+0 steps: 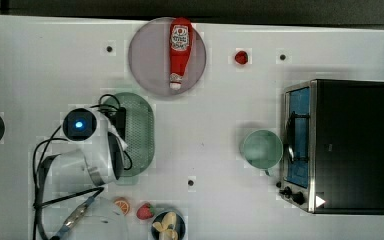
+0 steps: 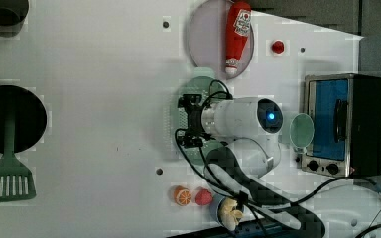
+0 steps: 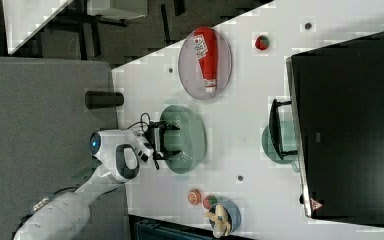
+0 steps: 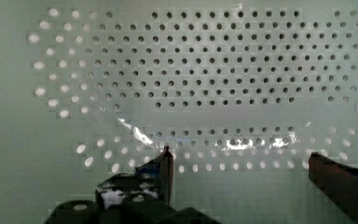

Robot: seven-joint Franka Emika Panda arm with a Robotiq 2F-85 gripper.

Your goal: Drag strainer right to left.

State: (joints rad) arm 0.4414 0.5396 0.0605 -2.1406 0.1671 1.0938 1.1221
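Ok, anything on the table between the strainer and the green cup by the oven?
No. In the top view, the table between the strainer and the green cup is bare white surface.

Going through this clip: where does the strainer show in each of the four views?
Top view: strainer, left of centre, partly under the arm.
Left view: strainer at centre, under the gripper.
Right view: strainer at centre.
Wrist view: strainer close up.
Shared landmark: ketchup bottle on the plate.
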